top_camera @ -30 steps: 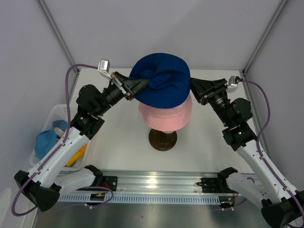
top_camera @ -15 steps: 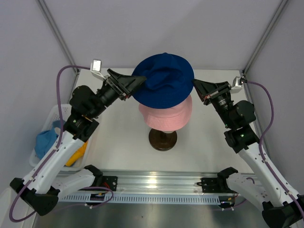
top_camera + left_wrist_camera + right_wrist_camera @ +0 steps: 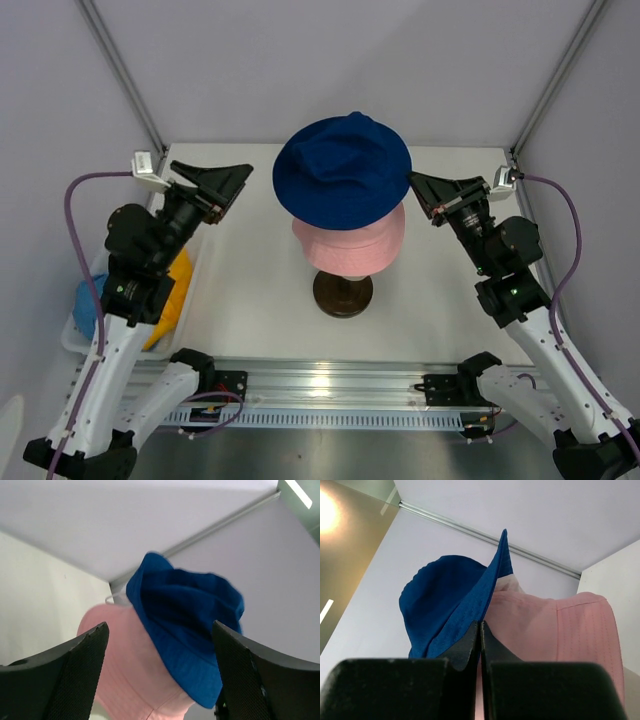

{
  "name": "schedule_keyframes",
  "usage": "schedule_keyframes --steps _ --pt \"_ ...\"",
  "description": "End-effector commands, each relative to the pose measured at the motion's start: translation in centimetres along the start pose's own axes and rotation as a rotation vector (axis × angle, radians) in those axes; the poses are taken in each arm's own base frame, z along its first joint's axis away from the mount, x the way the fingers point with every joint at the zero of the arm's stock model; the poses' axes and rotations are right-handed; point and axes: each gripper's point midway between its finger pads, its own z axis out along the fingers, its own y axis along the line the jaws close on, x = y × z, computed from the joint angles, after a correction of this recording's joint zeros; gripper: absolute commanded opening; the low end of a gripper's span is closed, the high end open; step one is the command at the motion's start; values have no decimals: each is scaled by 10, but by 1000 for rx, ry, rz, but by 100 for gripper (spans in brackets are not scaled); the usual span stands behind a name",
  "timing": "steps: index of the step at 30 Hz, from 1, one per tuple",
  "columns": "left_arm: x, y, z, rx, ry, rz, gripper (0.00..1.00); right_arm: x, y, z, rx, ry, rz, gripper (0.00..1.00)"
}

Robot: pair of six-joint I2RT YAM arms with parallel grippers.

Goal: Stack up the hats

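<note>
The navy blue hat [image 3: 342, 170] sits tilted on top of the pink hat [image 3: 348, 245], which rests on a mannequin stand with a dark round base [image 3: 342, 293]. My right gripper [image 3: 413, 182] is at the navy hat's right brim, shut on the brim edge [image 3: 492, 575], with the pink hat [image 3: 560, 625] just behind it. My left gripper [image 3: 235, 185] hangs open to the left of the stack, apart from it. Through its wide jaws I see the navy hat [image 3: 185, 615] over the pink hat [image 3: 125, 665]. A light blue hat [image 3: 92, 300] and a yellow-orange hat [image 3: 172, 290] lie in the basket at the left.
A white basket [image 3: 72, 340] stands off the table's left edge, partly under my left arm. Pale walls with metal corner posts [image 3: 560, 80] close in the back and both sides. An aluminium rail [image 3: 320, 385] runs along the near edge.
My left gripper let go of the navy hat, opened wide and drew back to the left. My right gripper closed on the right brim. The navy hat settled flatter over the pink one.
</note>
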Motion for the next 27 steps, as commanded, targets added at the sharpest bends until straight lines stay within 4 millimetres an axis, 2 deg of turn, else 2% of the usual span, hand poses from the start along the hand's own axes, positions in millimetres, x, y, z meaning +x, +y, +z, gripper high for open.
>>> schedule_keyframes --steps 1,3,5,8,10,14,17,20,23,24,26,27 --pt "30 7 20 37 158 -88 85 1 3 -1 -13 4 -28 0" --pt "39 -1 25 78 216 -97 79 0 2 -1 -10 -2 -31 0" --pt "47 6 32 57 242 -72 77 -1 2 -2 -7 -9 -35 0" --pt "50 4 39 40 247 3 76 -3 1 -2 -1 -17 -38 0" --pt "49 -4 43 53 250 37 75 -3 2 -2 -4 -16 -41 0" --pt "50 15 61 -14 239 105 65 -1 2 0 -8 -8 -51 0" --pt "47 32 69 -64 202 116 53 -1 2 -1 -4 -1 -61 0" --pt "45 32 74 -44 183 118 46 0 6 -1 -7 7 -87 0" --pt "37 35 78 -63 145 157 46 1 10 0 -19 21 -112 0" --pt "29 27 79 -56 120 174 47 2 11 0 -22 28 -115 0" --pt "26 35 85 -88 111 214 49 4 10 2 -19 43 -122 0" --pt "21 33 87 -91 93 226 50 5 10 2 -19 47 -121 0"
